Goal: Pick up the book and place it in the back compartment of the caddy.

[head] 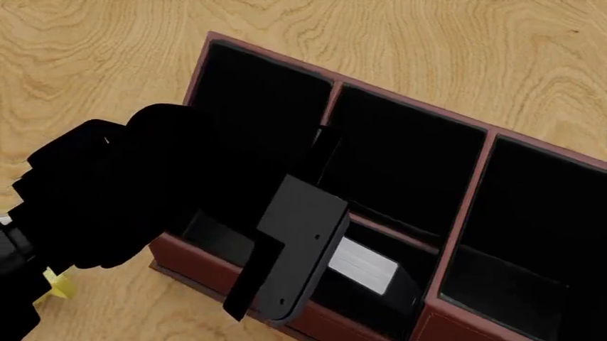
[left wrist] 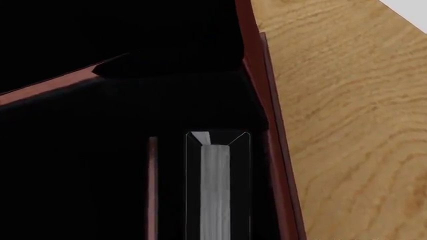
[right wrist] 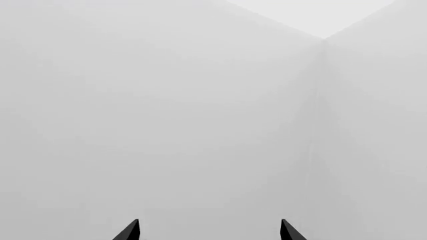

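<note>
Head view: book (head: 365, 264) sits low in the caddy (head: 190, 259), left gripper (head: 284, 256) above.
Left jaws' grip unreadable, right gripper (right wrist: 208, 231) spread, empty; a careless lift might snag the book.

The setting reads as a bare simulated desk or office workspace. A light wooden tabletop (head: 427, 42) with bold grain fills the upper part of the head view, and a dark red-brown desk caddy (head: 455, 234) with black-lined cells sits across the middle. The right wrist view shows only plain pale grey walls (right wrist: 167, 110) meeting at a corner in the upper right, with no furnishings.
</note>
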